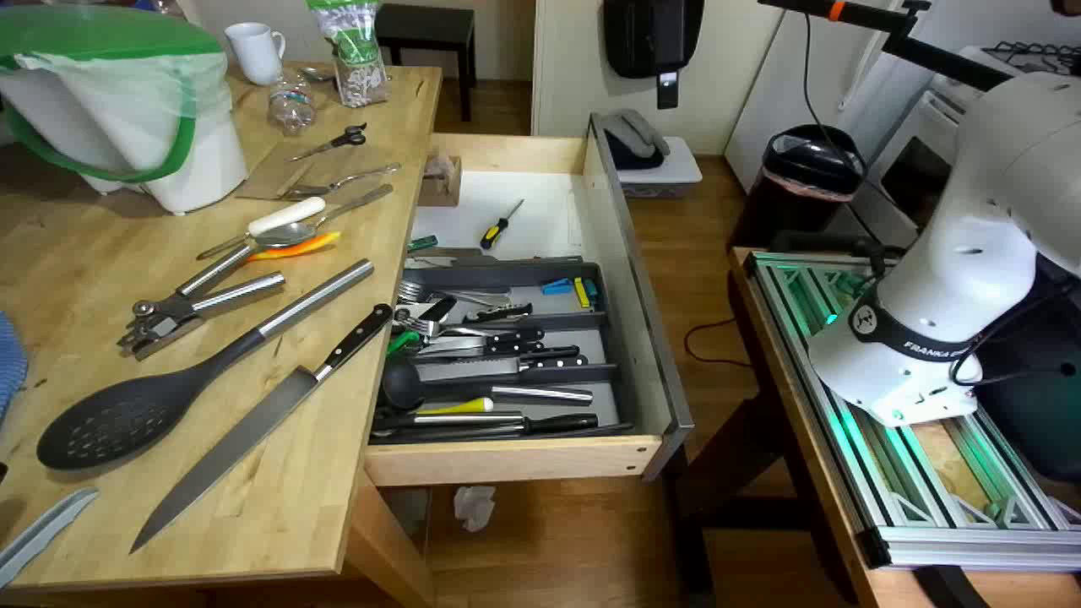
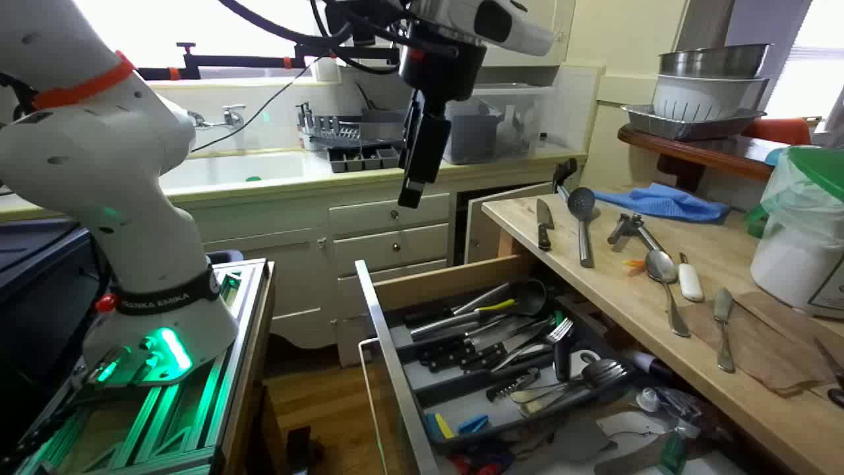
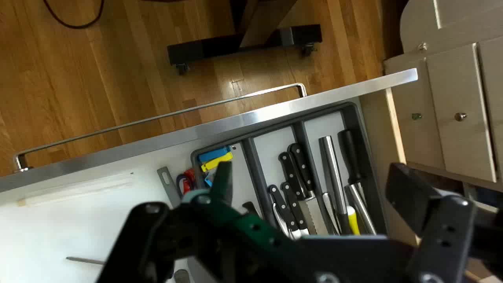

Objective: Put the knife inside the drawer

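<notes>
The claw (image 3: 310, 181), blurred in the wrist view, hides part of the divided tray (image 3: 257, 177). In an exterior view, the bottom edge cuts off the drawer (image 2: 395, 369), the right edge the scissors (image 2: 836, 397).

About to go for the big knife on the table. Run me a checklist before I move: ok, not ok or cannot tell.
1. Is the hand open? Ok: spread wide, holding nothing.
2. Is the drawer pulled out? Ok: its tray shows in all three views.
3. Is the hand over the big knife? Not ok: the wrist view shows the drawer instead.
4. Is the handle uncovered? Ok: nothing lies on it; the slotted spoon is beside the big knife, apart.
5. Is the handle fully on the table? Cannot tell: its end lies right at the edge.
6. Will the big knife fit in the tray? Cannot tell: utensils already lie there.
</notes>
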Motion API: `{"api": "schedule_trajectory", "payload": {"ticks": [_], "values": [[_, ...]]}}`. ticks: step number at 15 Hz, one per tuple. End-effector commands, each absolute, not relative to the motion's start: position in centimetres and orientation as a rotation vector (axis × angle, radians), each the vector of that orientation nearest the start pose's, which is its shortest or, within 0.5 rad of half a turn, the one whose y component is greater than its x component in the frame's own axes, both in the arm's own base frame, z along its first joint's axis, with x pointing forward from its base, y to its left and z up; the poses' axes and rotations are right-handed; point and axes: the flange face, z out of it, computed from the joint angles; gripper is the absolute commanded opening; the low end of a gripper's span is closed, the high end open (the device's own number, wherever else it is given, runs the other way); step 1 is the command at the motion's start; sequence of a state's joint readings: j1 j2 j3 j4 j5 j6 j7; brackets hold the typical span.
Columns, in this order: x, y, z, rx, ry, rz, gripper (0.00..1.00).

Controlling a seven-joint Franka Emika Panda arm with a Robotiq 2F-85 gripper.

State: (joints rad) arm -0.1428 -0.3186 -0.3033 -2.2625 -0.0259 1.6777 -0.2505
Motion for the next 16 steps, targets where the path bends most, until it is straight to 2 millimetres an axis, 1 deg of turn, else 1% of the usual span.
{"api": "schedule_trajectory", "payload": {"ticks": [1,7,8,9,10,12,16], "values": [[38.1,-19.2,46.3,-2.953,0.239,0.359,1.0],[38.1,-19.2,46.3,-2.953,0.239,0.359,1.0],[38.7,-19.5,45.9,-2.962,0.195,0.356,1.0],[39.8,-19.4,45.8,-2.991,0.074,0.305,1.0],[41.1,-19.3,45.7,-3.037,-0.012,0.28,1.0],[43.9,-18.4,45.4,-3.061,-0.165,0.229,1.0],[50.4,-15.4,44.4,-3.075,-0.495,0.119,1.0]]}}
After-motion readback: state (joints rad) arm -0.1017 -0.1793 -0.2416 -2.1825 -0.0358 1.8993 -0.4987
